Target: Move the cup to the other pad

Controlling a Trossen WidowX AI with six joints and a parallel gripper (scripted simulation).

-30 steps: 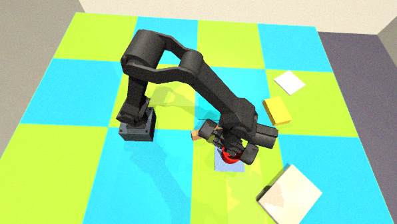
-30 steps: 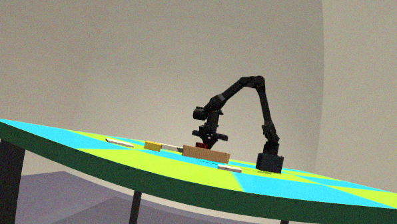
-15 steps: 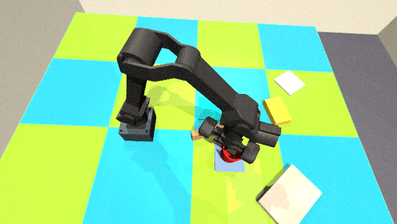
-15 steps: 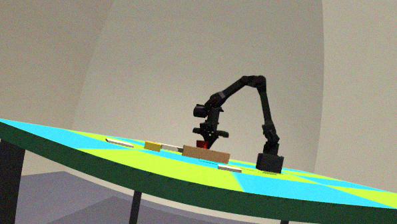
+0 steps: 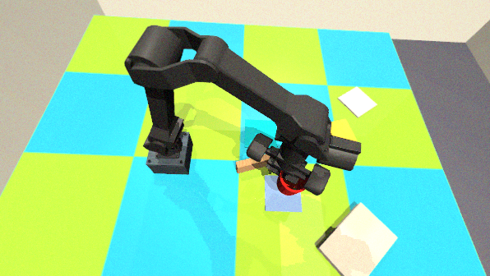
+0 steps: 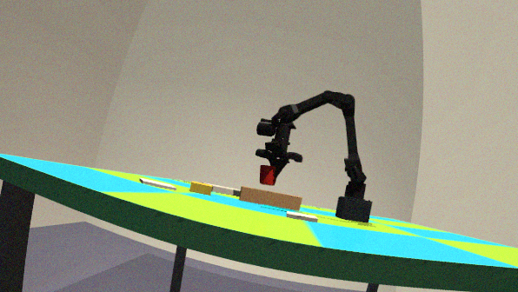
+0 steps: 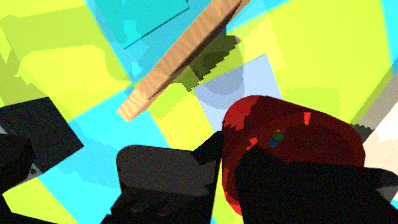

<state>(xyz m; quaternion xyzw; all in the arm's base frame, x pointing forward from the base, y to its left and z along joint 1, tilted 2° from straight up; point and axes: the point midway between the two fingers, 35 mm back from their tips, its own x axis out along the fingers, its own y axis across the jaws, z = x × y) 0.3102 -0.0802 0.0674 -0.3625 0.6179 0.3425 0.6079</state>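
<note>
I am holding the red cup (image 6: 268, 175) in the air, clear of the checkered table (image 6: 182, 217): the exterior view is showing open space between its base and the surface. The gripper (image 6: 275, 166) is clamping the cup's wall, one finger (image 7: 300, 185) lying inside the rim and the other (image 7: 165, 172) outside it. From the top view the cup (image 5: 288, 186) is hanging over the far right corner of the pale blue pad (image 5: 282, 199), partly hidden under the wrist. The wrist view is showing a green marble (image 7: 278, 136) and a blue marble (image 7: 272, 144) lying together inside the cup (image 7: 295, 135); the cup is appearing tilted in that view, though I cannot tell how far from true upright.

A wooden block (image 5: 251, 164) is lying just beside the blue pad's far left corner. A yellow block (image 5: 343, 129) is sitting partly hidden behind the arm's forearm. A small white pad (image 5: 357, 101) is lying well apart to the far right, and a larger white slab (image 5: 358, 240) is lying near the table's front right.

I am finding no brand marks, labels or legible writing on the cup, arm, pads or blocks.
</note>
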